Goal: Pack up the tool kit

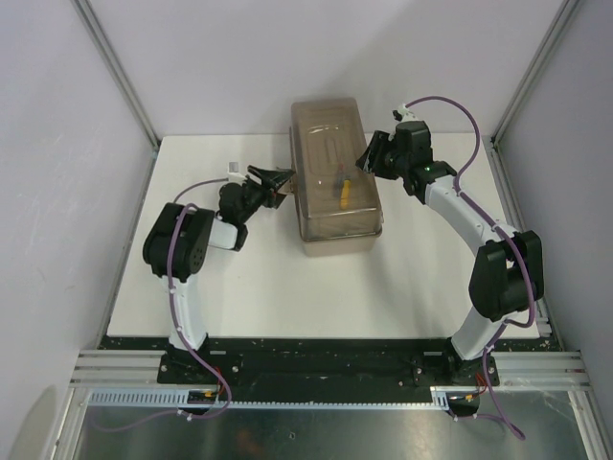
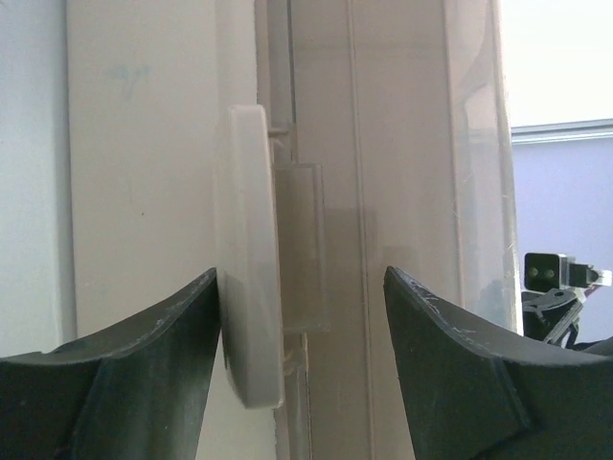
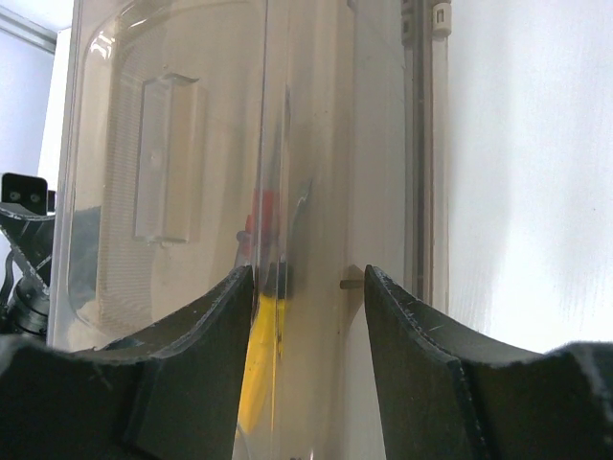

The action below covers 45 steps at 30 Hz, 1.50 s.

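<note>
Beige toolbox placed at centre rear of white bench, translucent lid closed, yellow-handled tool visible inside, left jaws held apart astride side latch, right jaws held apart at opposite lid wall.

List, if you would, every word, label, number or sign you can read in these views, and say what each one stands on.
No text can be read in any of the three views.
toolbox and its lid: no print, brand or number shows, even close up in the wrist views.
white tag left of the toolbox: may carry print, but it is too small to read.
</note>
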Each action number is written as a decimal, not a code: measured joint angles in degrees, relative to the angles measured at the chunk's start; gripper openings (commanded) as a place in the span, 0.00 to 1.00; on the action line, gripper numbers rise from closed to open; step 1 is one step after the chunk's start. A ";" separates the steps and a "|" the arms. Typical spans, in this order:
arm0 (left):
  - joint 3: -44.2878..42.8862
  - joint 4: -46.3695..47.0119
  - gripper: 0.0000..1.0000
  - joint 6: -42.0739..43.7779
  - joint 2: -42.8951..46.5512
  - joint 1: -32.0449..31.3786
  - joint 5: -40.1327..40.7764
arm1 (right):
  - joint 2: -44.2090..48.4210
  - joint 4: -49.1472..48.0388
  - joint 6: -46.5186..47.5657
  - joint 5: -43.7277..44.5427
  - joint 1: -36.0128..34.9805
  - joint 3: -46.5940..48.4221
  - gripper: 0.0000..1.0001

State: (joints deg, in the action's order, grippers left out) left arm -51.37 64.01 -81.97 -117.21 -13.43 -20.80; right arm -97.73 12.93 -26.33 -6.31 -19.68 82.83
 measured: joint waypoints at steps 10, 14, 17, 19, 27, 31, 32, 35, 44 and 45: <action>1.07 -2.03 0.65 4.55 2.34 -0.04 0.42 | -0.09 -0.09 0.04 0.00 0.00 0.00 0.53; 1.27 -3.02 0.68 5.66 3.19 -0.07 0.52 | -0.09 -0.11 0.17 0.00 0.00 0.00 0.53; 1.66 -4.15 0.69 6.88 4.37 -0.13 0.55 | -0.13 -0.15 0.24 0.00 0.00 0.00 0.53; 1.68 -5.18 0.69 7.56 4.98 -0.13 0.55 | -0.17 -0.20 0.26 0.00 0.00 0.00 0.53; 1.57 -13.33 0.68 13.77 9.60 -0.33 0.76 | -0.37 -0.44 0.33 0.07 0.00 0.00 0.53; 0.15 -18.58 0.66 17.31 11.41 -0.48 1.18 | -0.52 -0.61 0.33 0.13 0.00 0.00 0.53; -0.46 -19.96 0.65 18.27 11.80 -0.50 1.29 | -0.57 -0.68 0.31 0.24 0.00 0.00 0.53; -2.56 -22.88 0.64 20.63 12.33 -0.59 1.70 | -0.68 -0.83 0.31 0.33 0.00 0.00 0.53; -5.35 -27.58 0.59 24.20 12.52 -0.72 2.47 | -0.81 -1.01 0.17 0.48 0.00 0.00 0.53; -5.40 -27.76 0.59 24.44 12.52 -0.72 2.47 | -0.83 -1.05 0.15 0.48 0.00 0.00 0.53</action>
State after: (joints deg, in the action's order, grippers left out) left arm -56.77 36.25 -57.54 -104.68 -14.15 -18.33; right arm -98.56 11.88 -26.17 -5.82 -19.68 82.83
